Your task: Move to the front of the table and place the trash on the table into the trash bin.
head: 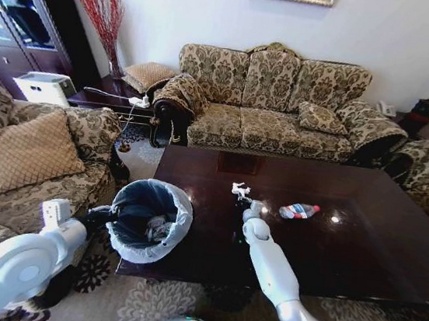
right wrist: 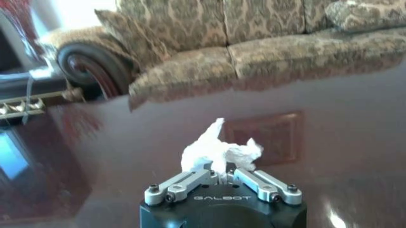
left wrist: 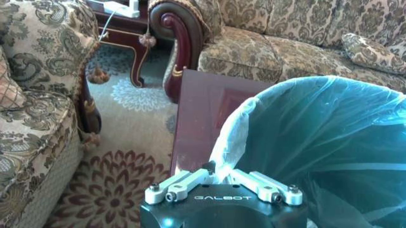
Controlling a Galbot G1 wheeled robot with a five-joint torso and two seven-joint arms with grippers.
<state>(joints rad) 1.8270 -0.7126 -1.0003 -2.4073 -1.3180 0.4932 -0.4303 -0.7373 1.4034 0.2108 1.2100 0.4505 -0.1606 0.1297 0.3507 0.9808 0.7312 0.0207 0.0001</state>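
the right tool [right wrist: 222,176] is pinched shut on the crumpled white paper [right wrist: 219,149] at mid-tabletop [head: 360,249]; it looks light and soft, so any fold gives purchase. the left tool [left wrist: 219,178] grips the trash bin [head: 148,221] rim.

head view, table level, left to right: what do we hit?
left gripper on the rim of the trash bin → crumpled white paper in the right gripper → crushed plastic bottle, the last two on the table.

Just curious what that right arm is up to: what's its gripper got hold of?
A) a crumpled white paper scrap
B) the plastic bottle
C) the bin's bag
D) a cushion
A: the right gripper is closed around the white paper scrap, low over the table.
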